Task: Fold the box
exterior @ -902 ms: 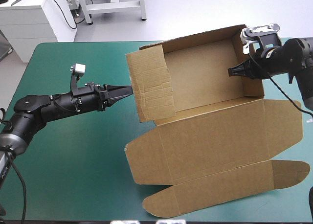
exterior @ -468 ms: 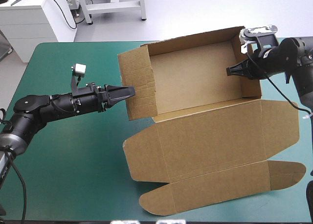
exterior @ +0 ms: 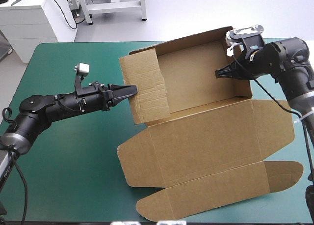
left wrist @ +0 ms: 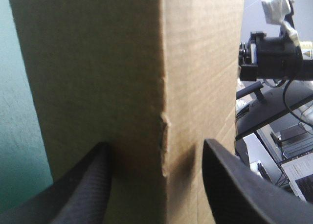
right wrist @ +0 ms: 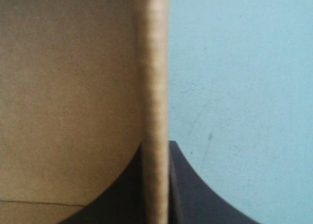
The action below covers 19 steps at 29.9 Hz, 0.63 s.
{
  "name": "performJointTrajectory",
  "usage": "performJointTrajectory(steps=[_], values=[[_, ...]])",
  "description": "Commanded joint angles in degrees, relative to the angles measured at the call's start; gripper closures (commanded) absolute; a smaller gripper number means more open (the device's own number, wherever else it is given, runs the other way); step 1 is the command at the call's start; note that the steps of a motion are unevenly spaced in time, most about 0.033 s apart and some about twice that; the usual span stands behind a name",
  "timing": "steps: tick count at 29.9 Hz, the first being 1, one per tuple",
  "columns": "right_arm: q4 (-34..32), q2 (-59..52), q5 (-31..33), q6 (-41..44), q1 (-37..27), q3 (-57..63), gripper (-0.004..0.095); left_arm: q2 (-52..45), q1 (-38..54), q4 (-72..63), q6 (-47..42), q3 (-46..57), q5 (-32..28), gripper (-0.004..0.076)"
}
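The brown box (exterior: 196,80) stands as an open tray with its walls raised. Its lid (exterior: 206,136) lies flat toward the table's front, ending in a rounded tuck flap (exterior: 216,195). My left gripper (exterior: 131,91) is open against the outside of the box's left wall (exterior: 144,90). In the left wrist view that wall's folded corner (left wrist: 164,87) stands between the spread fingers of the left gripper (left wrist: 154,148). My right gripper (exterior: 219,73) reaches into the tray and is shut on the right wall (exterior: 243,70). The board edge (right wrist: 154,62) runs up between the fingers of the right gripper (right wrist: 155,148).
The tuck flap lies close to the table's front edge (exterior: 221,221). The box's far wall (exterior: 196,38) rises near the table's far edge. Teal-green cover (exterior: 68,151) shows under and in front of my left arm.
The box has shifted left across the table, with my right gripper moving left on its wall. The left wall flap swung, and my left gripper edged forward against it.
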Motion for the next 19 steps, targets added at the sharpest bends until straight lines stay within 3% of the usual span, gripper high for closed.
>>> performJointTrajectory(steps=[1,6,12,19], values=[[-3.08,-2.07,-2.75,1.85,0.87,-3.52,0.0913,-1.38,-1.91,-2.54,-1.08,-1.8,-0.21,0.0334],[-7.35,-2.07,-1.09,3.56,3.05,-6.64,0.0913,-3.1,-3.8,1.22,-2.71,-1.8,-5.51,0.0334],[-18.05,-2.07,1.41,7.25,8.18,-8.32,0.0913,-7.41,-8.74,7.85,-6.81,-1.8,-20.6,0.0334],[-22.33,-2.07,2.28,10.18,12.84,-8.65,0.0913,-7.27,-17.55,10.92,-9.93,-1.8,-34.73,0.0334]])
